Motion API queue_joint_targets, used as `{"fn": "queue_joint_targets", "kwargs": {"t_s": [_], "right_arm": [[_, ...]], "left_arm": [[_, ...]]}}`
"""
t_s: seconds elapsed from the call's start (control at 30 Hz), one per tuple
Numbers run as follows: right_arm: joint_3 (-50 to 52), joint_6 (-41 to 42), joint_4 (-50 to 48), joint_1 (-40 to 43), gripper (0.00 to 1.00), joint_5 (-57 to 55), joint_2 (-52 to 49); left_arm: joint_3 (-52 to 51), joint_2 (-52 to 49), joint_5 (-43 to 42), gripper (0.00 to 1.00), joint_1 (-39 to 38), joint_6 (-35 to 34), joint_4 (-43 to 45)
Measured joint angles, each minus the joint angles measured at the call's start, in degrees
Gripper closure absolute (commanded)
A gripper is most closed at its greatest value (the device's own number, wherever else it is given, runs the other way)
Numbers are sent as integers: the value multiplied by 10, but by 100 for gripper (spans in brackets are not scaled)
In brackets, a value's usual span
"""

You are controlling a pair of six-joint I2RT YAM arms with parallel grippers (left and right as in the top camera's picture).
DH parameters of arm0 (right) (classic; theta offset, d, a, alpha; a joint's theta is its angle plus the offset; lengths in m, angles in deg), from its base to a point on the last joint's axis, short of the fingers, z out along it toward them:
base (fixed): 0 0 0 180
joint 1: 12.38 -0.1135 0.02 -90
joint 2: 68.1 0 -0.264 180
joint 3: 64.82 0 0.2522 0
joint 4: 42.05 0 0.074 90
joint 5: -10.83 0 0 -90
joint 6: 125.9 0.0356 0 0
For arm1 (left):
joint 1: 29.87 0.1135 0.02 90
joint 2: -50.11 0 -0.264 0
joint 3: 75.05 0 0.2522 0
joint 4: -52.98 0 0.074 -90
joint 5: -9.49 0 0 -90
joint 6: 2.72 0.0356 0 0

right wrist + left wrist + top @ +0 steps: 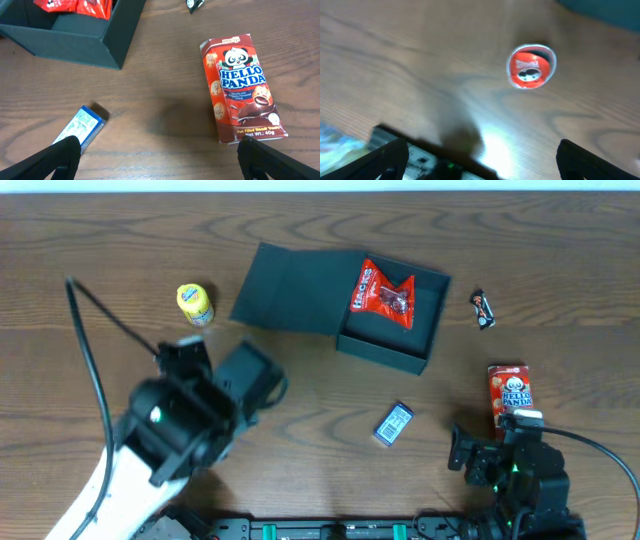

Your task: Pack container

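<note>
The container (428, 320) lies open at the far middle of the table, its flap lid (290, 285) folded flat out to the left, and a red snack bag (383, 295) rests inside it. The left gripper (482, 150) hangs over bare wood to the near left of the container, its jaws spread wide and holding nothing. Its camera view is blurred and shows a round red-and-white can (530, 66) on the table ahead. A small yellow can (195, 304) stands just left of the lid. The right gripper (159, 147) sits at the near right edge, its jaws also wide apart and empty. Ahead of it lie a Hello Panda box (242, 90) on the right and a small blue-and-white packet (80, 127) on the left, well apart. A small dark wrapped sweet (483, 308) lies to the right of the container.
</note>
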Motion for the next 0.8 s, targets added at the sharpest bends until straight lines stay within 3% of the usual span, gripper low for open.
{"fn": "queue_joint_targets", "kwargs": {"t_s": [0.2,0.3,0.57,0.8], "right_arm": [[0,0,0,0,1,0,0],[0,0,0,0,1,0,0],[0,22,-34,0,1,9,0],[1,76,-113,0,1,32,0]], "left_arm": [[-172,89,-31,5,-61,-72,73],[-223,80,-61,5,-98,-82,169],[-227,5,-148,5,-149,-35,424],[-227,-58,-215,5,-111,-3,513]]}}
